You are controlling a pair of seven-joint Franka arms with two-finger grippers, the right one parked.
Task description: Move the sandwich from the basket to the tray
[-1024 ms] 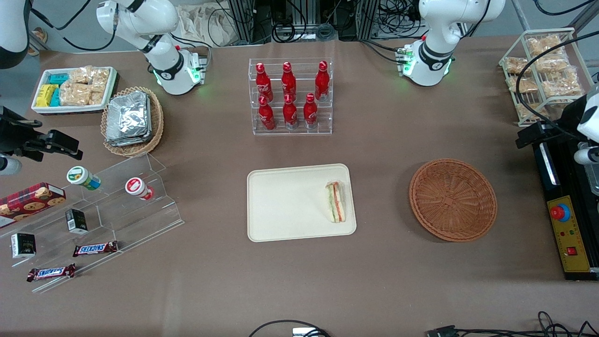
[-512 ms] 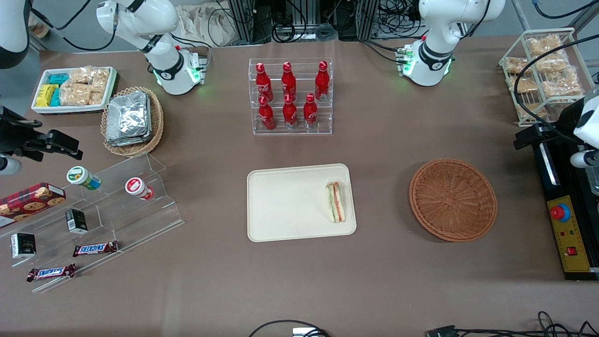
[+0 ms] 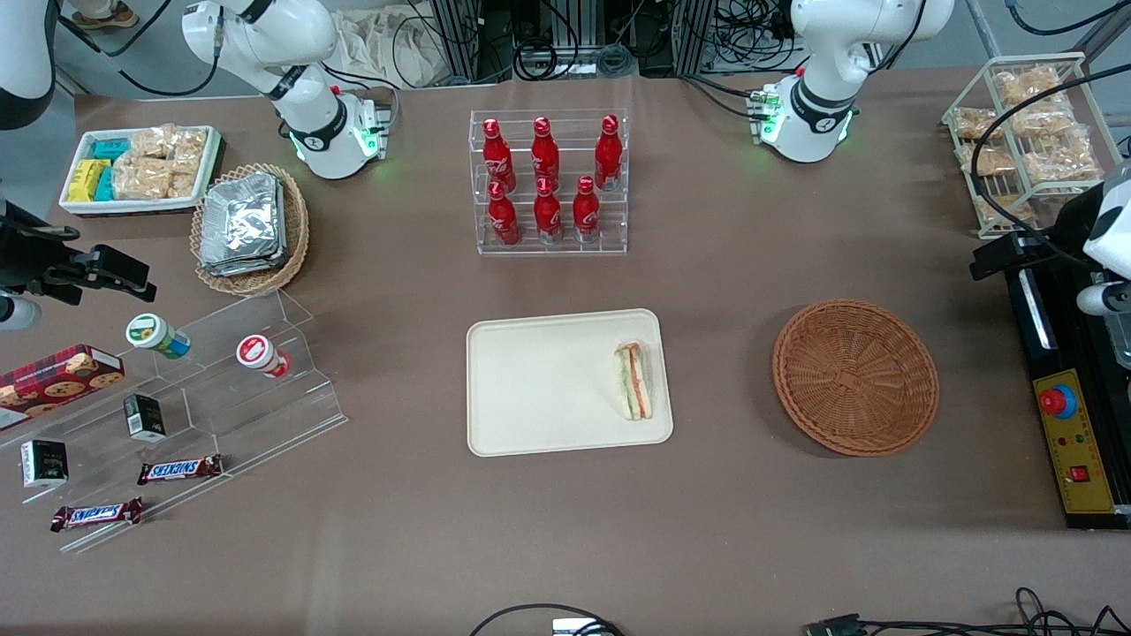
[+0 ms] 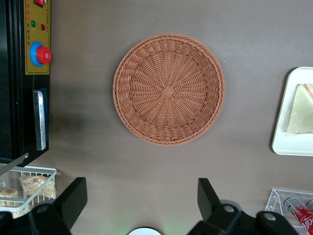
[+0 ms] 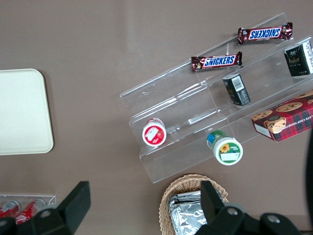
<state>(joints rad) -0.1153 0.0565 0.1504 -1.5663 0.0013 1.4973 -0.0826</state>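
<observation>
With the sandwich lying on the tray, the empty, spread pincer above the basket should simply keep clear

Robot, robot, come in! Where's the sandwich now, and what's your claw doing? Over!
Gripper up high above the table beside the basket, jaws open, holding nothing. Sandwich lying on the tray, near its basket-side edge. Basket empty. Nothing in the way.
</observation>
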